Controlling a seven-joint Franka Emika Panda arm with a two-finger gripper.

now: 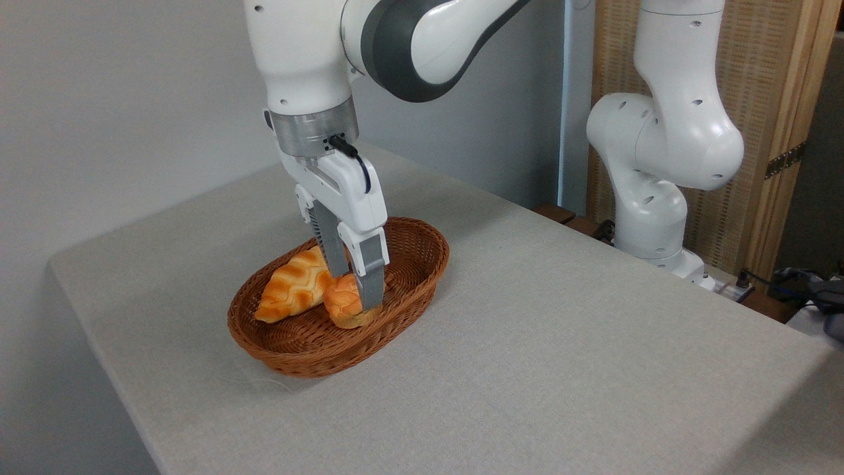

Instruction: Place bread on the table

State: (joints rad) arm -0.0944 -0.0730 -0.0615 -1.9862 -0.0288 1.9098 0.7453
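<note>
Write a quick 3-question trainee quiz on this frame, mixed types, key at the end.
1. True or false: the round bun already lies on the table cloth.
2. Multiple choice: the gripper fingers stand
A. over bare cloth beside the basket
B. down inside the wicker basket, either side of the round bun
C. around the striped loaf
3. Fill in: in the picture, the striped loaf lies to the ____ of the round bun.

Key
1. False: it sits in the basket.
2. B. The fingers look open around the bun.
3. left
</note>
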